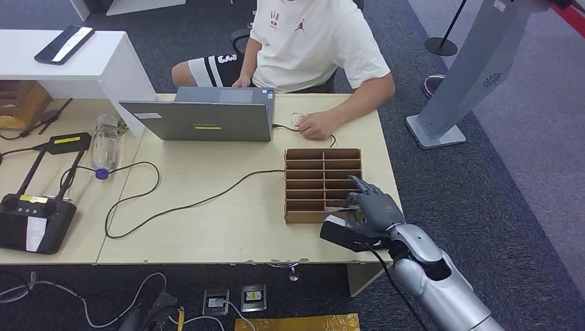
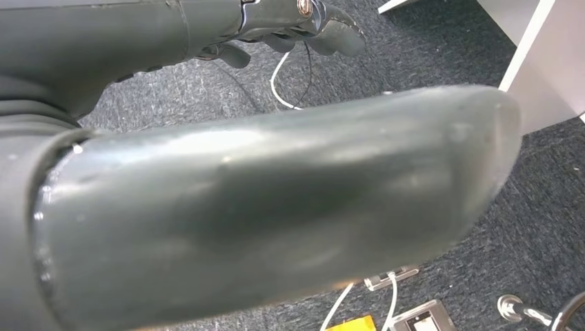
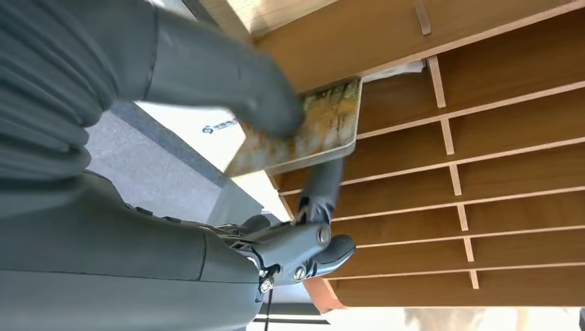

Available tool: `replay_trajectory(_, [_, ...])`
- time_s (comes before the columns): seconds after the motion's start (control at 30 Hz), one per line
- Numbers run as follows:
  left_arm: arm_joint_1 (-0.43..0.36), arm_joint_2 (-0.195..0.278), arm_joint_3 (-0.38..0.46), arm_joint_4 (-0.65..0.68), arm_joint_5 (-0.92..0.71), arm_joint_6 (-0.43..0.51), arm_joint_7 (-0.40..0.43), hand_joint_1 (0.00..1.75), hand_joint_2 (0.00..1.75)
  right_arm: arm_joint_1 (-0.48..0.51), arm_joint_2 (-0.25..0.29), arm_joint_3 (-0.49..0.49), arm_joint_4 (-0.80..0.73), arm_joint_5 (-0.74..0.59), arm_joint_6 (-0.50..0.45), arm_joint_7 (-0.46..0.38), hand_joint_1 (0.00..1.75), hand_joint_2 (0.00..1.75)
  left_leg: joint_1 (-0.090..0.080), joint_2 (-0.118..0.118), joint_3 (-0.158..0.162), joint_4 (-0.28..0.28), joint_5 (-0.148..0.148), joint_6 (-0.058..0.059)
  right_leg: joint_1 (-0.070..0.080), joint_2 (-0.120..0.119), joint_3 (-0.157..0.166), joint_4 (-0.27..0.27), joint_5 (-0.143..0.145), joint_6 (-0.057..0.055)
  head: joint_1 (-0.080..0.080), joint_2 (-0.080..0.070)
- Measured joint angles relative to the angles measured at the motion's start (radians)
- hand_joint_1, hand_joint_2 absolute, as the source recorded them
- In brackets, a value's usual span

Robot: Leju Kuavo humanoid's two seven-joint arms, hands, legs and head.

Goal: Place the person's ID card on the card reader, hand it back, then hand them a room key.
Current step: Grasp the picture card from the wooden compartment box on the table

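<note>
R hand [image 3: 276, 117] fingers pinch room key [image 3: 310, 131] at wooden rack [image 3: 497, 172].

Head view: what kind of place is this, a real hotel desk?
Probably a mock hotel check-in set up in an office or lab: a person works a laptop across the table, the right hand pinches a card at a slotted wooden card rack.

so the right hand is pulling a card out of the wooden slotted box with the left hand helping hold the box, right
Not quite. The right hand does pinch a card at the wooden slotted box, as the right wrist view shows. But the left hand is not on the box: the left wrist view shows it over the carpet, holding nothing.
</note>
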Motion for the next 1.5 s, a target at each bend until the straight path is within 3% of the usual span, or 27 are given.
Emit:
replay_trajectory(0.7, [0.002,0.0,0.0,0.002,-0.001,0.002,0.0,0.0,0.0,-0.006,0.0,0.001,0.009,-0.008,-0.003,0.003,1.75,1.75,0.0,0.0,0.0,0.0,0.0,0.0,0.0,0.0,0.0,0.0,0.0,0.0,0.0,0.0])
replay_trajectory(0.9, [0.002,-0.002,0.0,0.003,-0.01,0.01,-0.002,0.0,0.0,-0.023,0.0,-0.005,0.009,0.0,-0.098,-0.023,1.75,1.75,0.0,0.0,0.0,0.0,0.0,0.0,0.0,0.0,0.0,0.0,0.0,0.0,0.0,0.0])
replay_trajectory(1.07, [0.001,-0.004,0.0,0.003,-0.021,0.016,-0.018,0.0,0.0,-0.119,-0.003,-0.057,0.009,-0.02,-0.182,-0.08,1.75,1.75,0.0,0.001,0.001,0.0,0.0,0.0,0.0,0.001,0.0,0.0,0.001,0.0,0.0,0.0])
replay_trajectory(1.3, [-0.005,-0.007,0.0,0.004,-0.035,0.0,-0.032,0.0,0.0,-0.352,-0.026,-0.159,0.018,-0.043,-0.183,-0.173,1.75,1.75,0.0,0.001,0.0,0.0,0.001,0.0,0.0,0.001,0.0,0.0,0.001,0.0,0.0,0.0])
replay_trajectory(1.5, [-0.025,0.019,-0.001,0.007,-0.039,-0.054,-0.038,0.0,0.0,-0.536,-0.017,-0.161,0.115,-0.024,-0.173,-0.226,1.75,1.75,0.001,0.0,-0.001,0.0,0.001,0.0,0.0,0.0,0.0,0.001,0.001,0.0,0.0,0.0])
